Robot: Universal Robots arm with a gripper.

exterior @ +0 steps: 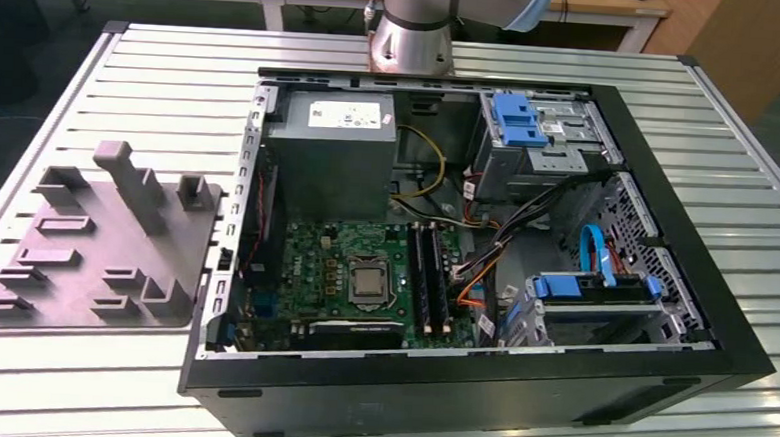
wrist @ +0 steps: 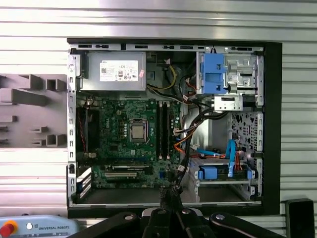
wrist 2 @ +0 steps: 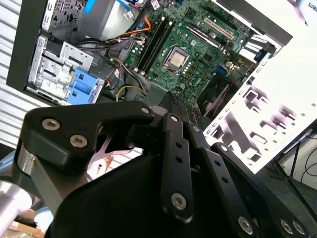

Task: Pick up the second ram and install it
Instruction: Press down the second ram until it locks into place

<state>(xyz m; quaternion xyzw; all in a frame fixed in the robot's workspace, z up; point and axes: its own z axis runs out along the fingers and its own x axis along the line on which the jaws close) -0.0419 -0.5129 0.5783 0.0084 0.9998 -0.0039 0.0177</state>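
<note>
Two long dark ram sticks [exterior: 429, 276] stand side by side in the motherboard [exterior: 340, 266] slots next to the CPU socket. They also appear in both wrist views [wrist: 166, 130] [wrist 2: 154, 42]. I cannot tell which of them is the second ram. My gripper [wrist: 167, 196] hangs high above the open computer case [exterior: 622, 381], over its edge nearest the motherboard. In the second wrist view the gripper [wrist 2: 181, 110] has its fingers drawn together with nothing between them.
The grey parts tray [exterior: 95, 253] lies on the slatted table [exterior: 716, 105], at the exterior view's left of the case. Inside the case are the grey power supply [exterior: 330, 145], blue drive brackets [exterior: 518, 120] and loose cables [exterior: 495, 254]. The arm's base [exterior: 414, 30] stands behind the case.
</note>
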